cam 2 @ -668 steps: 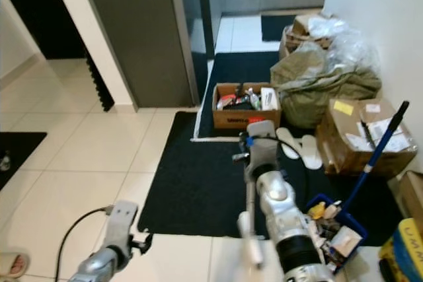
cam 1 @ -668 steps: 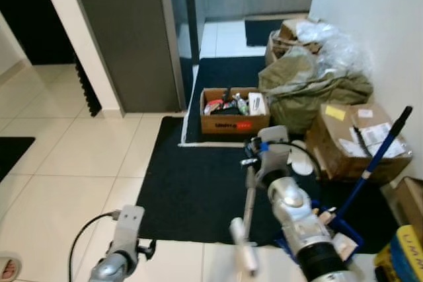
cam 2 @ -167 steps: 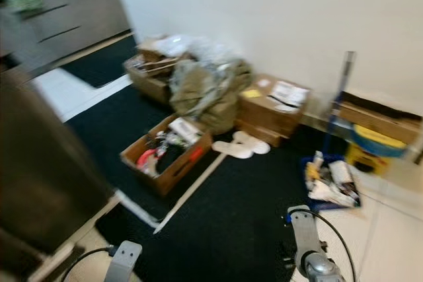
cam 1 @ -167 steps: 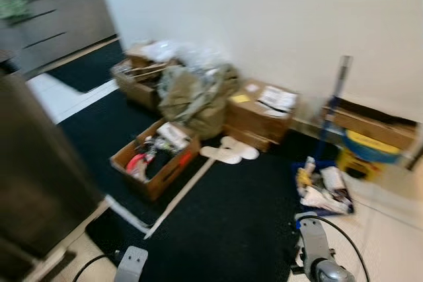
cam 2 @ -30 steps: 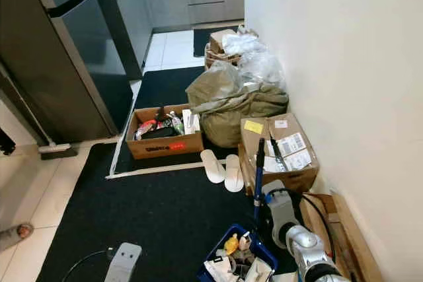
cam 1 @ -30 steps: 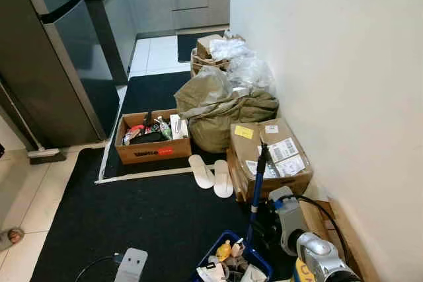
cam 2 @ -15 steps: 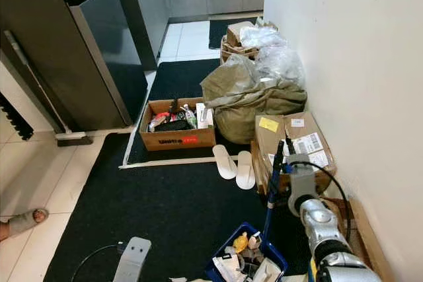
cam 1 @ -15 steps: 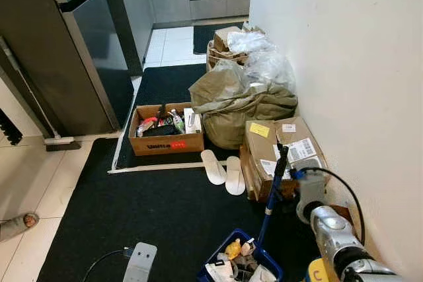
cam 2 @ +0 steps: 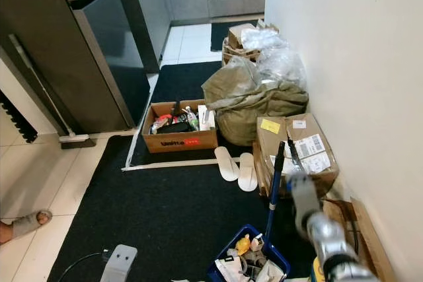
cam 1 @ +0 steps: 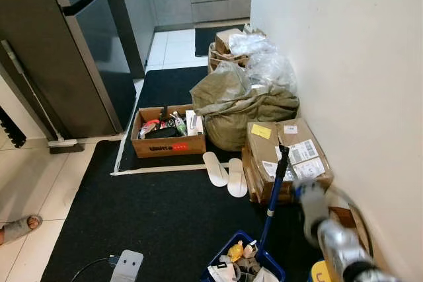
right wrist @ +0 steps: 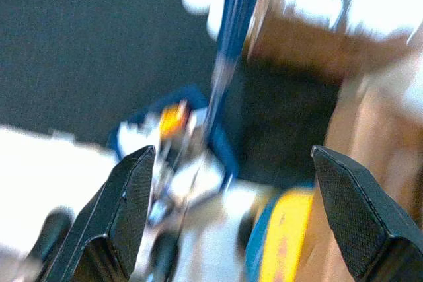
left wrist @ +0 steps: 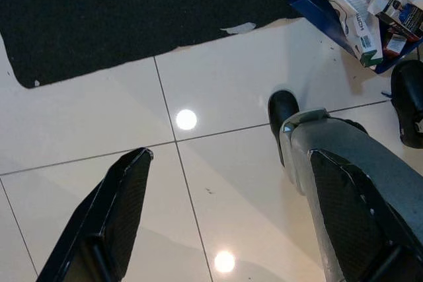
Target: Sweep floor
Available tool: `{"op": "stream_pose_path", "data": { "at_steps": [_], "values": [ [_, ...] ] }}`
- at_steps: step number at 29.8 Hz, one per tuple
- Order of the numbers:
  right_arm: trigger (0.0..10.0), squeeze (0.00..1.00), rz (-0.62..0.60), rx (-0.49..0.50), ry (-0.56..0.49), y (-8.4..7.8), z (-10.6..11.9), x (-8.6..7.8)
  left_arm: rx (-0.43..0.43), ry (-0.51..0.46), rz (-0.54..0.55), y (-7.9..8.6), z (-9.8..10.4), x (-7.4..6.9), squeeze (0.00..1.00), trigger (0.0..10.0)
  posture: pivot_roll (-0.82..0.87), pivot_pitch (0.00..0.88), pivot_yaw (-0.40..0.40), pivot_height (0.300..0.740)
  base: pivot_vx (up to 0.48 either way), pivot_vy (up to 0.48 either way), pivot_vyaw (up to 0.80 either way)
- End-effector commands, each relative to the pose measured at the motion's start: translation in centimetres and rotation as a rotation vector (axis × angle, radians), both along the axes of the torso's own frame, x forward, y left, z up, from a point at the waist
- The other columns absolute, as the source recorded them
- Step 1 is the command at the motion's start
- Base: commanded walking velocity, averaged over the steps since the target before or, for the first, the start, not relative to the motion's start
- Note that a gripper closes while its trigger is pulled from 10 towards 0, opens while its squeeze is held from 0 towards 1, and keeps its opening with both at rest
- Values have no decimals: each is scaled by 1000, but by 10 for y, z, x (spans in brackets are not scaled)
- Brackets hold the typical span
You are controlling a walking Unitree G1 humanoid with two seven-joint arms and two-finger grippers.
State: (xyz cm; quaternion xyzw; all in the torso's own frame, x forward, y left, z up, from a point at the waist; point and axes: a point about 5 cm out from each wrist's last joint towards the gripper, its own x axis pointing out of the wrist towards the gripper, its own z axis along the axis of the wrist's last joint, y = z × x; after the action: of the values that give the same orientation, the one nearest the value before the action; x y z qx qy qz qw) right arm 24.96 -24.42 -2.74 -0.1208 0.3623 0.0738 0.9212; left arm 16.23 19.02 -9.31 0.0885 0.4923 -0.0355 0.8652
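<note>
A blue dustpan [cam 1: 246, 265] full of rubbish stands on the black mat, its blue handle [cam 1: 273, 189] rising upright. My right arm [cam 1: 325, 229] is blurred just right of that handle. In the right wrist view my right gripper [right wrist: 230, 156] is open, with the handle [right wrist: 232, 24] and the dustpan [right wrist: 178, 143] seen between its fingers but not touched. A broom [cam 1: 32, 94] leans on the dark fridge, its head [cam 1: 63, 144] on the floor. My left gripper [left wrist: 228, 156] hangs open over white tiles.
Cardboard boxes [cam 1: 287, 156], stuffed bags [cam 1: 234, 100], an open box of odds [cam 1: 166, 133] and white slippers [cam 1: 225, 173] line the wall on the right. A person's sandalled foot [cam 1: 16, 227] rests on the tiles at the left. My own grey leg [left wrist: 337, 163] stands next to the mat edge.
My right arm has dropped slightly and is now motion-blurred beside the dustpan handle. The camera has shifted a little. My left wrist sits lower in view.
</note>
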Motion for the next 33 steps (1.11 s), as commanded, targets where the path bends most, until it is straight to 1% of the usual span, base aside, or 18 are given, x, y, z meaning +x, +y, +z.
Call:
{"op": "stream_pose_path", "data": {
  "at_steps": [1,2,4,6,8,9,10,12,13,15,16,17,19,21,27,31,32,33],
  "values": [
    [10000,0,-13,-4,20,2,-4,-3,8,-2,1,4,0,0,0,10000,-111,0,64,740,0,0,0],
    [10000,0,-13,-4,20,2,-4,-3,8,-2,1,4,0,0,0,10000,-111,0,64,740,0,0,0],
    [10000,0,-197,85,91,4,-25,-31,6,-24,36,4,2,4,0,10000,-119,0,67,740,0,0,0],
    [10000,0,-280,119,120,4,-33,-44,12,-37,60,6,4,6,0,10000,-120,0,70,740,0,0,0],
    [10000,0,-280,119,120,4,-33,-44,12,-37,60,6,4,6,0,10000,-120,0,70,740,0,0,0],
    [10000,0,-369,139,139,4,-40,-55,31,-52,66,9,5,9,0,10000,-118,0,73,740,0,0,0],
    [10000,0,-726,334,94,-2,-43,-63,54,-63,61,13,8,12,0,10000,-118,0,73,740,0,0,0],
    [10000,0,-726,334,94,-2,-43,-63,54,-63,61,13,8,12,0,10000,-118,0,73,740,0,0,0],
    [10000,0,-1017,516,27,-9,-44,-69,79,-68,17,15,9,15,0,10000,-101,0,72,740,0,0,0],
    [10000,0,-1113,549,-20,-14,-45,-74,106,-69,-54,15,11,18,0,10000,-96,0,74,740,0,0,0],
    [10000,0,-1113,549,-20,-14,-45,-74,106,-69,-54,15,11,18,0,10000,-96,0,74,740,0,0,0],
    [10000,0,-920,433,35,-5,-47,-74,111,-74,-72,16,12,20,0,10000,-108,0,84,740,0,0,0],
    [10000,0,-920,433,35,-5,-47,-74,111,-74,-72,16,12,20,0,10000,-108,0,84,740,0,0,0],
    [10000,0,-562,213,122,9,-51,-76,103,-70,-42,19,12,19,0,10000,-111,0,75,740,0,0,0],
    [10000,0,-469,171,86,12,-45,-64,92,-66,-9,19,11,17,0,10000,-104,0,68,740,0,0,0],
    [10000,0,-436,181,-43,8,-26,-33,92,-49,-10,19,8,12,0,10000,-100,0,70,740,0,0,0],
    [10000,0,-425,191,-124,5,-12,-16,95,-37,-15,19,7,8,0,10000,-99,0,71,740,0,0,0],
    [10000,0,-425,191,-124,5,-12,-16,95,-37,-15,19,7,8,0,10000,-99,0,71,740,0,0,0]
  ]
}}
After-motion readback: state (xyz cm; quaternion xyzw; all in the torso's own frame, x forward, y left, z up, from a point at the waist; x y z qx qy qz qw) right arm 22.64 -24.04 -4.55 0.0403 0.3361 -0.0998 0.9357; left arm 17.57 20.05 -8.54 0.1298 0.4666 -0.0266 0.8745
